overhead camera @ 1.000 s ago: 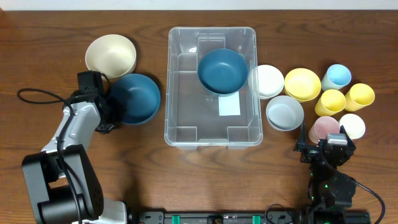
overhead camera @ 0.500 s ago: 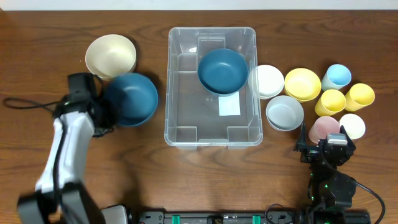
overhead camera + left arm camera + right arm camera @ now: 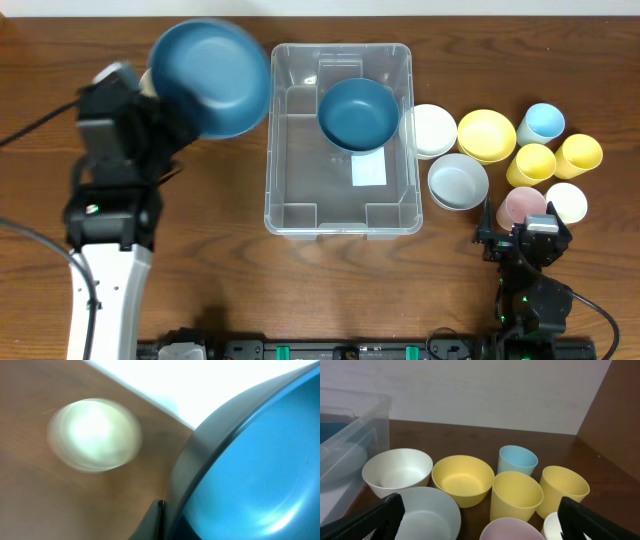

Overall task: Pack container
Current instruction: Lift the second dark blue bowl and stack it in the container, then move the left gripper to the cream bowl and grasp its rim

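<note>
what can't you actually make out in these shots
left tool: fingers hidden under held blue bowl overhead, nearly cut off in left wrist view
cream bowl: blurred in left wrist, mostly covered by held blue bowl overhead
pink cup: cut by bottom edge, right wrist
container: cut by left edge, right wrist

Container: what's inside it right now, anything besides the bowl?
One dark blue bowl sits upright at the far end of the container; a white label shows on its floor. Under that bowl is hidden. The lifted blue bowl is not in it.

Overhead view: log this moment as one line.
left fingers: holding raised blue bowl | container: packed blue bowl inside | right fingers: open, by cups
</note>
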